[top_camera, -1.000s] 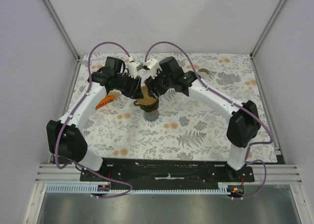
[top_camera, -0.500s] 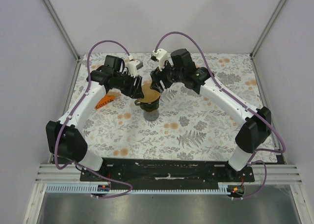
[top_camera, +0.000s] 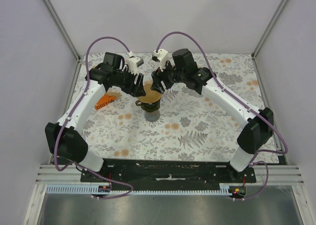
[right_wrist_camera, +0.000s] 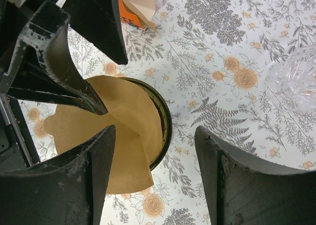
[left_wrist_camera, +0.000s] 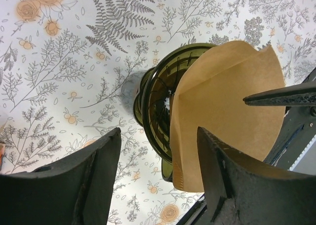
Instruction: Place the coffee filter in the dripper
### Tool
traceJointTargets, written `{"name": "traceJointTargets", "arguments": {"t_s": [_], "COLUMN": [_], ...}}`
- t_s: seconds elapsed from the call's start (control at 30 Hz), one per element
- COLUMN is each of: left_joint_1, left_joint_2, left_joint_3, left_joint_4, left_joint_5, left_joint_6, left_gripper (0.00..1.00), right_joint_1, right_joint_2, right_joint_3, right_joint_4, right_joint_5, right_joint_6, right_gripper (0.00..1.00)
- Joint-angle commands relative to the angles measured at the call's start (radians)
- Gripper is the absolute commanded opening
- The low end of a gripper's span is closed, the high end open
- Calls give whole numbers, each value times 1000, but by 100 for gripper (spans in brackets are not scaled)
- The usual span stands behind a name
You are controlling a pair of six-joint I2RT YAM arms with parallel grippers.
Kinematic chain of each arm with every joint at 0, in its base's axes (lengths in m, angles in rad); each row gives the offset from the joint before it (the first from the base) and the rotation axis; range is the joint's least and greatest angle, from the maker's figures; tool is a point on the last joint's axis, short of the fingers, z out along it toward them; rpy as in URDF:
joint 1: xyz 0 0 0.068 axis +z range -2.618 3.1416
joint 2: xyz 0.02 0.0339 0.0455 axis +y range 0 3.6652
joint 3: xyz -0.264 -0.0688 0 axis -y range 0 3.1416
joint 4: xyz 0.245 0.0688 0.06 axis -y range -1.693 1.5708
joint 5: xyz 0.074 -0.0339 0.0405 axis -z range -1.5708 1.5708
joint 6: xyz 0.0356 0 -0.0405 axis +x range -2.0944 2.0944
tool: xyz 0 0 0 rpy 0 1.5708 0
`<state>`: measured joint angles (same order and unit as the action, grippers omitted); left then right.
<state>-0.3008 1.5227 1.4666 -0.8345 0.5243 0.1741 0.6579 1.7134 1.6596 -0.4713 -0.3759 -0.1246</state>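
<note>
A brown paper coffee filter (left_wrist_camera: 224,106) stands half opened in the dark green glass dripper (left_wrist_camera: 158,99), with one side hanging out over the rim. My left gripper (left_wrist_camera: 158,173) is open just beside it; the filter's lower corner lies between the fingers but is not pinched. The open right gripper (right_wrist_camera: 153,173) hovers above the dripper's rim (right_wrist_camera: 166,120) and holds nothing; the filter (right_wrist_camera: 123,136) lies beside its left finger. From above, both grippers (top_camera: 140,89) (top_camera: 158,86) flank the filter (top_camera: 152,94) and the dripper (top_camera: 150,105) at mid table.
An orange filter packet (top_camera: 104,102) lies left of the dripper, under the left arm. A clear glass vessel (right_wrist_camera: 295,77) stands off to the side in the right wrist view. The flower-patterned tablecloth (top_camera: 197,131) covers the table, which is walled on three sides.
The left gripper has opened wider and let go of the filter, which stays in the dripper. The right arm rose and pulled back a little from the dripper.
</note>
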Motion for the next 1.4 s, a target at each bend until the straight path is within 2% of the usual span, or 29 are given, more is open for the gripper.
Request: {"name": "traceJointTargets", "arguments": {"t_s": [0.0,0.2,0.33,0.53,0.57,0.63,0.67,0.73,0.93,1.2,1.37], "left_joint_1": [-4,2,41,144,164,196,207,229,252,269,275], "left_joint_2": [-22,-24,-32,-48,-52,-56,-58,-56,-58,-45,-32], "left_joint_3": [57,89,135,178,182,184,182,173,138,136,141], "left_joint_4": [-3,-17,-29,-29,-29,-28,-25,-23,-8,-5,-5], "left_joint_5": [-10,-9,6,48,52,57,59,60,63,56,54], "left_joint_6": [30,31,16,-13,-13,-16,-18,-18,-19,-13,-10], "left_gripper": [70,71,72,73,73,73,74,74,74,74,74], "right_joint_1": [-3,-3,-3,6,11,23,34,63,123,164,167], "right_joint_2": [-73,-139,-270,-530,-549,-569,-566,-542,-382,-129,-2], "right_joint_3": [25,3,-125,-587,-648,-763,-814,-889,-1011,-962,-923], "right_joint_4": [28,33,117,489,522,543,533,533,709,830,921], "right_joint_5": [-20,-21,-115,-357,-415,-504,-527,-486,-284,-184,-127], "right_joint_6": [-17,-50,-144,-338,-404,-574,-707,-873,-1177,-1392,-1439], "right_gripper": [73,72,67,38,33,31,31,28,26,32,35]}}
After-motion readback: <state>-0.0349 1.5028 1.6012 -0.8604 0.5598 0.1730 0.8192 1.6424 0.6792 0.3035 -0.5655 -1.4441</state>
